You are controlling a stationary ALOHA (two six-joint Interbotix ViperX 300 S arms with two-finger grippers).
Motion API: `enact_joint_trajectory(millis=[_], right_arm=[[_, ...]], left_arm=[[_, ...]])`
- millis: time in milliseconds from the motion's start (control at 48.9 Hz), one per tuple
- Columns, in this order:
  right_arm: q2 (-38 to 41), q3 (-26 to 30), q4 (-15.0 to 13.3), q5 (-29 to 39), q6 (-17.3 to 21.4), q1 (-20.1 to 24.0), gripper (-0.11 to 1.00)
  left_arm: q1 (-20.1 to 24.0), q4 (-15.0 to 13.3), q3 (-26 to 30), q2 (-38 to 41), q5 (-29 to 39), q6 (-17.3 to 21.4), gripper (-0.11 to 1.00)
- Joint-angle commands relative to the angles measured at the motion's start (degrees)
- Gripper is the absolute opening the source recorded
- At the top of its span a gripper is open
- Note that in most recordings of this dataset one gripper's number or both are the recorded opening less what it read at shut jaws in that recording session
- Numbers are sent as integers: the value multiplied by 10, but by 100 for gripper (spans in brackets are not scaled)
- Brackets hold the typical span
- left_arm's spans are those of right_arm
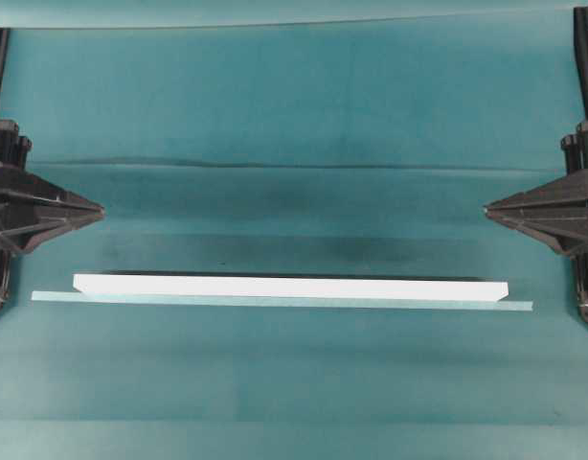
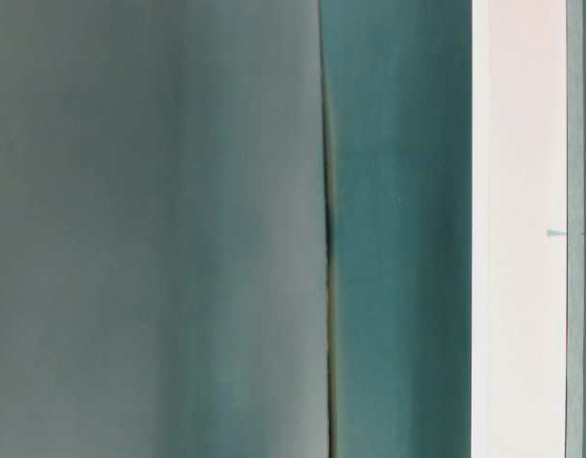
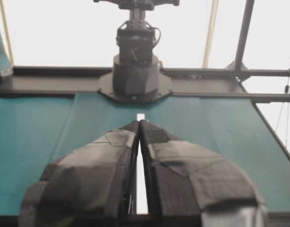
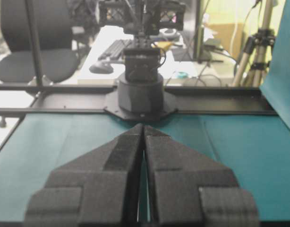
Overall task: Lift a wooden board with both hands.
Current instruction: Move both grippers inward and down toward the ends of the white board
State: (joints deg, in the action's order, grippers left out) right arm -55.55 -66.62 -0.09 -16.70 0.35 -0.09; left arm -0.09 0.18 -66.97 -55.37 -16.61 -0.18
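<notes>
A: Item one, board (image 1: 290, 286). Location?

B: Flat on the teal cloth (image 1: 294, 115), lying left to right, a little below the middle of the overhead view. Long, narrow, bright white. Right end corner cut at an angle. Nothing touches it from above.

A: Item two, strip (image 1: 281, 301)?

B: Pale teal, thinner, lying along the board's near edge and touching or just under it; which of the two I cannot tell. It runs out past both ends of the board.

A: Item three, left gripper (image 1: 101, 208). Jaws?

B: Brought together to a point. Its wrist view shows the two fingers (image 3: 94, 175) meeting at the tips, only a thin slit between them, nothing held. It sits at the left edge, pointing toward the middle, well apart from the board.

A: Item four, right gripper (image 1: 486, 208)?

B: Same condition. Jaws closed tip to tip in its wrist view (image 4: 143, 127), empty. It sits at the right edge, facing the left one, also clear of the board.

A: Cloth condition?

B: One long crease across it, behind the board. Darker shaded patches between crease and board.

A: Table-level view?

B: Blurred teal surfaces and a white vertical band (image 2: 518, 229); what that band is I cannot tell.

A: Backgrounds?

B: Each wrist view shows the opposite arm's base (image 3: 135, 75) on a black frame. Behind the right one's view, a desk with a keyboard (image 4: 114, 48), a chair (image 4: 34, 42), a tripod (image 4: 258, 42).
</notes>
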Motion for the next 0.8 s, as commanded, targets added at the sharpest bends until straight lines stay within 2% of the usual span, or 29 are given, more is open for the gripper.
enact_joint_trajectory(millis=[0, 61, 82, 143, 205, 307, 409, 553, 778], right_arm=[[13, 13, 9, 0, 7, -5, 10], [25, 34, 59, 40, 19, -8, 12], [29, 42, 74, 60, 24, -10, 9], [47, 71, 98, 120, 31, -21, 2], [63, 100, 98, 179, 32, -26, 1], [93, 149, 97, 258, 34, -33, 1], [129, 191, 98, 325, 43, -35, 1], [190, 239, 98, 454, 60, -36, 1], [281, 308, 97, 592, 60, -34, 1]], left_arm=[[-7, 0, 41, 26, 14, -33, 14], [-7, 6, 59, 43, 33, -49, 14], [-7, 7, 64, 47, 39, -53, 10], [-9, 8, 77, 59, 55, -60, 3], [-9, 8, 91, 67, 74, -62, -1], [-10, 8, 119, 77, 130, -65, -1], [-11, 8, 166, 97, 236, -66, -1], [-11, 8, 236, 137, 379, -67, -1], [-11, 8, 309, 217, 540, -67, -1]])
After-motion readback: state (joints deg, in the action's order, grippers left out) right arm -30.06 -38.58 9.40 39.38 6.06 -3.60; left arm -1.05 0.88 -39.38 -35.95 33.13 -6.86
